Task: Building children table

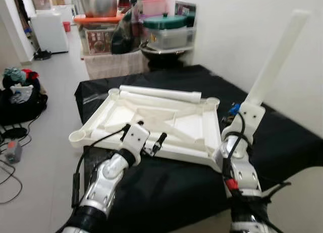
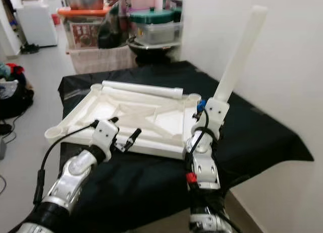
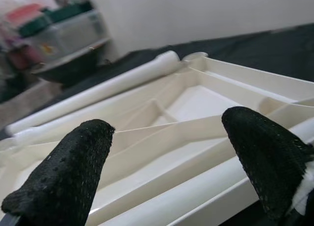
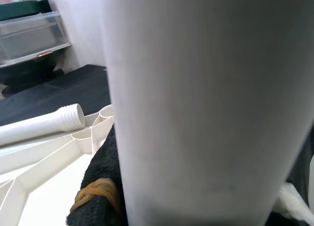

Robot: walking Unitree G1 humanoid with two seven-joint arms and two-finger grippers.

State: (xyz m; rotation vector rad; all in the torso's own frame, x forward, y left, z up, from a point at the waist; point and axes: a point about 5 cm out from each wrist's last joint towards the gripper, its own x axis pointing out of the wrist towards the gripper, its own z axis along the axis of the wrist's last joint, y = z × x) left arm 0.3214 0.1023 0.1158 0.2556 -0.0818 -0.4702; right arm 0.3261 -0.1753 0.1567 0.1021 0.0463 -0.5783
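The white children's table top lies upside down on a black cloth, ribs facing up, with round leg sockets at its corners. One loose white leg rests along its far edge. My right gripper is shut on a second white leg, held upright and tilted slightly right, at the top's near right corner. That leg stands close against a black finger in the right wrist view. My left gripper hovers open over the top's near edge, its fingers apart with nothing between them.
A white wall runs along the right. Behind the black-covered surface stands a shelf with storage boxes and pots. Bags and clothes and cables lie on the floor at the left, near a white cabinet.
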